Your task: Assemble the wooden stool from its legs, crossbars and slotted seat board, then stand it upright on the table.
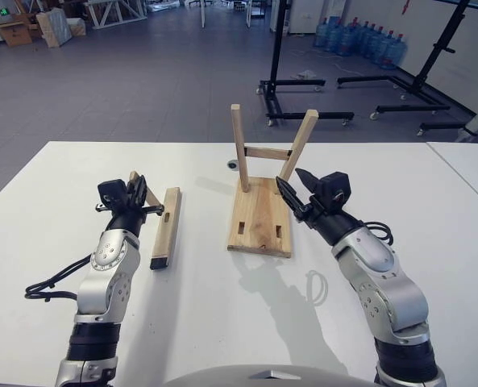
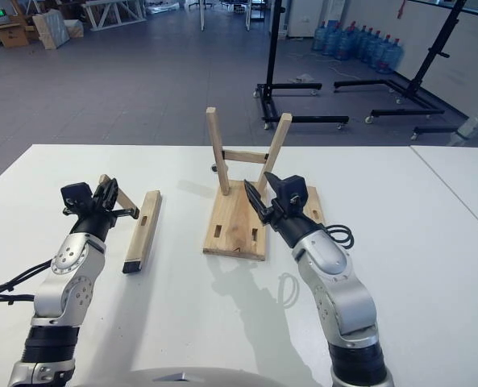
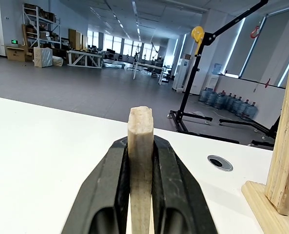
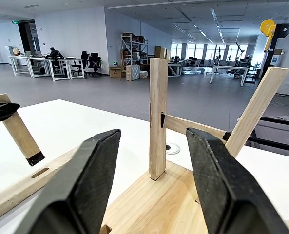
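The left claw (image 1: 139, 190) clamps a wooden crossbar (image 3: 140, 122) whose lower length is buried between the fingers (image 3: 105, 190) and cut off by the picture's edge. Seen from the head, the claw covers most of it, so its length cannot be told. The right claw (image 4: 154, 134) covers the edge of the seat board (image 1: 255, 218) beside it. One finger (image 4: 222, 185) hides the foot of the slanted leg (image 4: 254, 112), so its seating in the board cannot be told. Both fingers run off the frame.
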